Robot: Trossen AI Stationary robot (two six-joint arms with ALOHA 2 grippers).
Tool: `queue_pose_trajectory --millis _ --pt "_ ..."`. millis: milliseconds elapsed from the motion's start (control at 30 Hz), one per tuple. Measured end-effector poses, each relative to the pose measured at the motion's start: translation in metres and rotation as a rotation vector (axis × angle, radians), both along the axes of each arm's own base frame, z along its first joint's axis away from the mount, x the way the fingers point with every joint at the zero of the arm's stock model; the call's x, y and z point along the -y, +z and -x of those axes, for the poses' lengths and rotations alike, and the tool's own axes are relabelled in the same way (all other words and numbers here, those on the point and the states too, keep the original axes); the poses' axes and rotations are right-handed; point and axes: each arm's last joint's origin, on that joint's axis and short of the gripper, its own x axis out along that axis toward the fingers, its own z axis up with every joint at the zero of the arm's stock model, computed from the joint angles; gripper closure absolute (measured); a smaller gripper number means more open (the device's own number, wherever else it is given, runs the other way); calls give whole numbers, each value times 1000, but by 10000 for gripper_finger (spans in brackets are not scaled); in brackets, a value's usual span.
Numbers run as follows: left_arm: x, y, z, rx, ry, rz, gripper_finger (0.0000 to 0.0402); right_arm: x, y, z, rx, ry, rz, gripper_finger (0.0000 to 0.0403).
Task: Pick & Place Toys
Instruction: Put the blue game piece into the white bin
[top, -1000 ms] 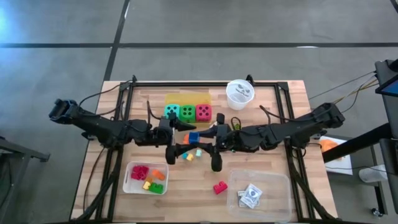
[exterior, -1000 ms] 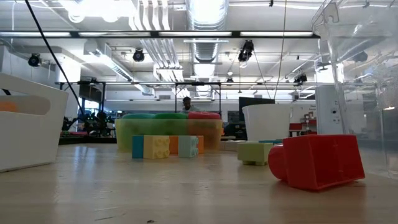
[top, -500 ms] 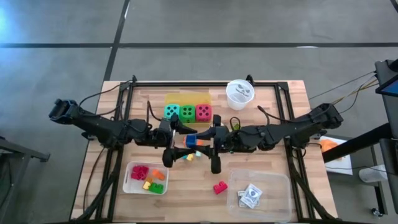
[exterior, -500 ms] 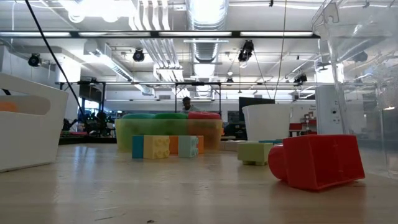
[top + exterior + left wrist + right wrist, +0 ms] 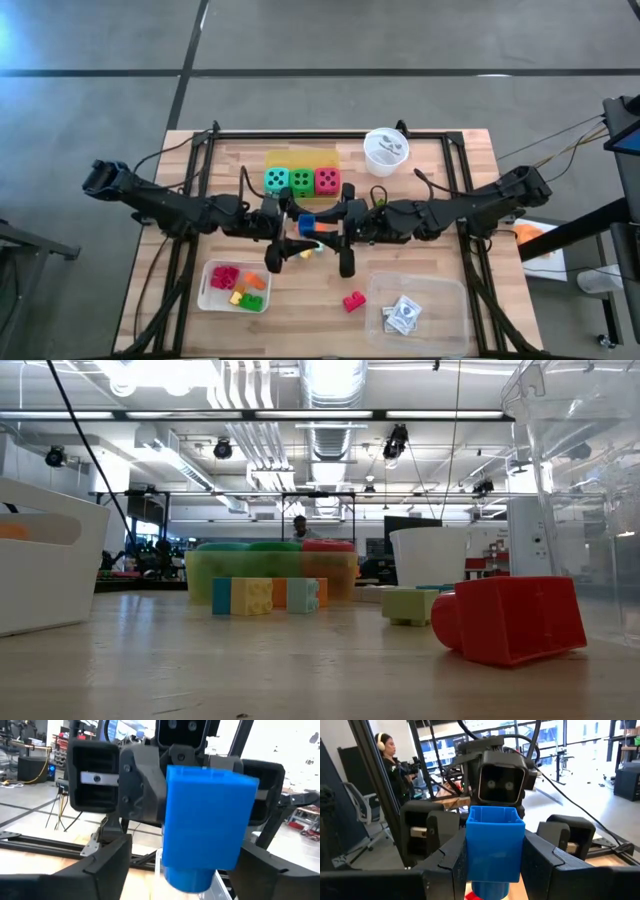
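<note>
Your blue block (image 5: 308, 223) sits above the middle of the table (image 5: 470, 170), held between the two arms where they meet. In the right wrist view the right gripper (image 5: 492, 860) has its fingers (image 5: 451, 855) clamped on either side of that block, which stands upright with its open hollow end up. In the left wrist view the same block fills the frame between the left gripper's (image 5: 172, 865) own fingers (image 5: 107, 862); you can see a gap on the left side, so those fingers stand apart around it and are not clamped on it.

Just below the block on the table you have a small cluster of loose blocks (image 5: 312, 248), yellow, orange and pale teal; the low view shows them in a row. A red block (image 5: 353, 301) lies alone nearer the front edge, beside the clear tray (image 5: 450, 290), which holds the playing cards (image 5: 402, 315). The white tray (image 5: 207, 285) at front left holds red, orange, yellow and green blocks.

Behind the grippers the yellow tray (image 5: 300, 158) carries three dice side by side: teal die (image 5: 276, 181), green die (image 5: 301, 181), red die (image 5: 327, 181). The round white cup (image 5: 385, 150) stands to the right of them.

A person (image 5: 387, 755) wearing headphones shows in the room beyond, in the right wrist view
</note>
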Motion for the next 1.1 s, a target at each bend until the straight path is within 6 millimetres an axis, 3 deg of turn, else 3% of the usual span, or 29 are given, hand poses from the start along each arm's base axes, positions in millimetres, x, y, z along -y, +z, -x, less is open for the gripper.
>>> queue_pose_trajectory --millis 167,533,633,767,1100 --pt "0 2 2 7 -2 4 141 0 -4 0 -3 1 -24 275" --pt "0 1 2 2 -10 -4 160 0 -6 0 3 5 -26 275" --pt "0 1 2 3 -12 -4 201 0 -6 0 4 5 -31 275" --pt "1 1 2 3 -32 -5 288 0 -6 0 3 -2 -30 275" --pt "1 1 2 -2 -58 -8 288 0 -7 0 1 -2 -30 262"
